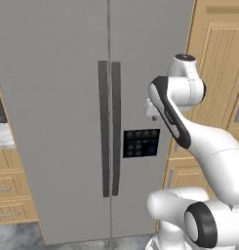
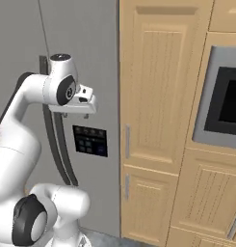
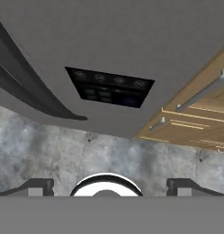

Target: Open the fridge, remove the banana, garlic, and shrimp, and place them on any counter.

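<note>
Two grey doors of the fridge (image 1: 67, 122) stand closed, meeting at a vertical seam. Two long dark handles (image 1: 109, 129) run side by side along that seam, one per door. The black control panel (image 1: 141, 143) sits on the right door, just beside its handle; in the hand view the panel (image 3: 109, 87) carries rows of small round and square markings, too blurred to read. No legible writing or brand shows on the doors.

The pincer (image 3: 109, 188) hangs in front of the right door, above the panel and apart from it. Its fingertips (image 3: 38, 187) stand spread wide at the two sides of the hand view, with nothing between them. The handles (image 3: 26, 96) lie off to one side of it, not touched. In the right base view the hand (image 2: 76, 103) sits near the door face, level, just above the panel (image 2: 90, 141).

Light wood cabinets (image 2: 158, 120) adjoin the fridge on its right, with short vertical silver pulls (image 2: 127, 141). A built-in oven (image 2: 225, 103) with a dark window sits further right. Left of the fridge, wood drawers (image 1: 11, 190) show, with a strip of pale marble (image 1: 3, 135) above them.

The floor (image 3: 63, 151) is mottled grey stone.
</note>
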Controlling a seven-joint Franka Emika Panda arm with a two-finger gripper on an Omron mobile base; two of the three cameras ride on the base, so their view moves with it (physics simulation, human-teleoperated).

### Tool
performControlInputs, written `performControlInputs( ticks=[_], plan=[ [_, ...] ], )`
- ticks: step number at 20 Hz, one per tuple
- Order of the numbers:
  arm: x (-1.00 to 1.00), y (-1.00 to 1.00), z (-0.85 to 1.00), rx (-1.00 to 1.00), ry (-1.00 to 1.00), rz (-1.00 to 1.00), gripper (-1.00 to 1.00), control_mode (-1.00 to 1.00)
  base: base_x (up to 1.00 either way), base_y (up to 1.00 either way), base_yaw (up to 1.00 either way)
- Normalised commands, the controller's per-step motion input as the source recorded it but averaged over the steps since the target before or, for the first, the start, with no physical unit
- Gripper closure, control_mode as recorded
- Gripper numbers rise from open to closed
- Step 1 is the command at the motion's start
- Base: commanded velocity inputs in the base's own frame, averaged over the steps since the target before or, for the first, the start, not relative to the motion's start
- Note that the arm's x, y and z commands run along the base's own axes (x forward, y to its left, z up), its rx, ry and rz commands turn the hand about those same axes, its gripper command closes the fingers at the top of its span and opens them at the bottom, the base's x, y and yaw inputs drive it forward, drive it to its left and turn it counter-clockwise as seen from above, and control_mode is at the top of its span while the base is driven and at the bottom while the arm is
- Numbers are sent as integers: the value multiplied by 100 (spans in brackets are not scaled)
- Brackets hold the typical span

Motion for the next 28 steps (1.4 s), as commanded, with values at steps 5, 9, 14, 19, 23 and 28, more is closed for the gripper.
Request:
performControlInputs(
  ticks=[5,9,14,19,23,28],
  plan=[
    [0,0,0,0,0,0,-100,100,2,-49,57],
    [0,0,0,0,0,0,-100,100,4,-46,59],
    [0,-2,0,0,0,2,-100,-100,5,-24,24],
    [0,43,0,-12,-8,2,-100,-100,0,0,0],
    [13,100,0,-26,-27,-28,-100,-100,0,0,0],
    [65,94,0,-26,-24,-45,-100,-100,0,0,0]
  ],
)
